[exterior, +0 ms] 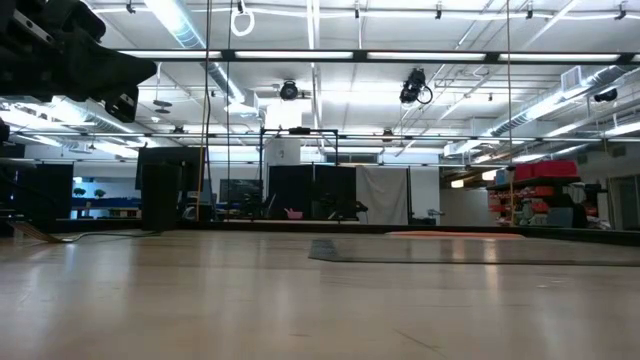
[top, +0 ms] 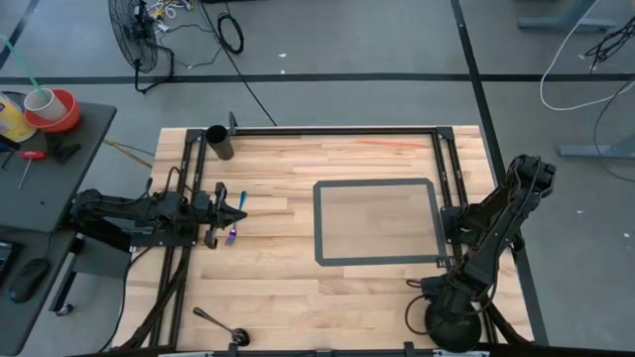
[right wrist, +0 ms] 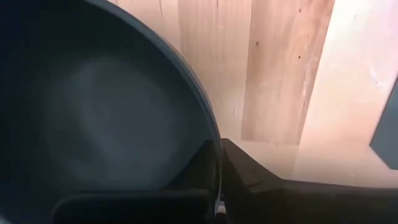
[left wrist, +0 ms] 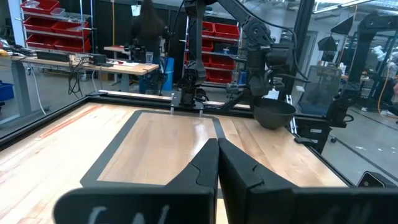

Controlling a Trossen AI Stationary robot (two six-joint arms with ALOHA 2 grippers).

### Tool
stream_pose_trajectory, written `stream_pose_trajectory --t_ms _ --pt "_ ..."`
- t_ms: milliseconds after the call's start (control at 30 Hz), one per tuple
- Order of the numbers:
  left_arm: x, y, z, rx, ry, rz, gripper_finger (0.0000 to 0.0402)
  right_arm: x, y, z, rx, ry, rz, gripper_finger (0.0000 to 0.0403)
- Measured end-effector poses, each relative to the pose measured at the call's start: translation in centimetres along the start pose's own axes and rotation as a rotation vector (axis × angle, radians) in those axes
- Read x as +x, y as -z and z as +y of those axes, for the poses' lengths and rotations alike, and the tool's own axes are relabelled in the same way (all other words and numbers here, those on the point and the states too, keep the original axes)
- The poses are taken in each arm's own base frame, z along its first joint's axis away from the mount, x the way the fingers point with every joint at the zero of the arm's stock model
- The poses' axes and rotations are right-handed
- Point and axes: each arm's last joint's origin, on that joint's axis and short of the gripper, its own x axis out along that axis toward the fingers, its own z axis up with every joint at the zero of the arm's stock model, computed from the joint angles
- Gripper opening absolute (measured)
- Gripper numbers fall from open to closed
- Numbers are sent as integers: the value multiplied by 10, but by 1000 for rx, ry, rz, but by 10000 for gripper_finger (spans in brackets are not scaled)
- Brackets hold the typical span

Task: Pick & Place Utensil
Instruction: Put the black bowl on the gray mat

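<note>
A blue and purple utensil point(top: 237, 217) lies on the wooden table at the left, right under the tips of my left gripper point(top: 238, 210). That gripper is shut and points toward the table's right edge; the left wrist view point(left wrist: 217, 163) shows nothing between its fingers. In the low view the left arm point(exterior: 70, 50) is well above the table. My right gripper point(right wrist: 219, 168) is shut on a dark round bowl point(top: 456, 322) at the near right corner. The bowl also shows in the left wrist view point(left wrist: 273, 115). My right gripper holds the bowl by its rim point(right wrist: 210, 124), with one finger point(right wrist: 199, 168) inside the bowl and one point(right wrist: 249, 171) outside. The fingers come from above, pointing down. In the left wrist view the bowl stands upright below the gripper, still on the table.
A grey-bordered mat point(top: 319, 223) lies right of centre. A black cup point(top: 219, 142) stands at the far left corner. A metal spoon point(top: 216, 322) lies near the front left edge. A thin orange stick point(top: 392, 144) lies by the far edge. Metal rails point(top: 184, 198) run along the table's sides.
</note>
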Motion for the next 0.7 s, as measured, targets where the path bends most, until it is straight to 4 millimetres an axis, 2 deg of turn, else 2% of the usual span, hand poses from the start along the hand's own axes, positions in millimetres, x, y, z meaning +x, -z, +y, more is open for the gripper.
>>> stream_pose_trajectory --t_ms 267,500,700 --pt "0 0 0 0 0 0 14 -7 -12 -4 21 -27 -6 7" --pt "0 0 0 0 0 0 14 -43 -29 -3 -8 40 -95 7" --pt "0 0 0 0 0 0 14 -71 -48 -21 2 82 -94 7"
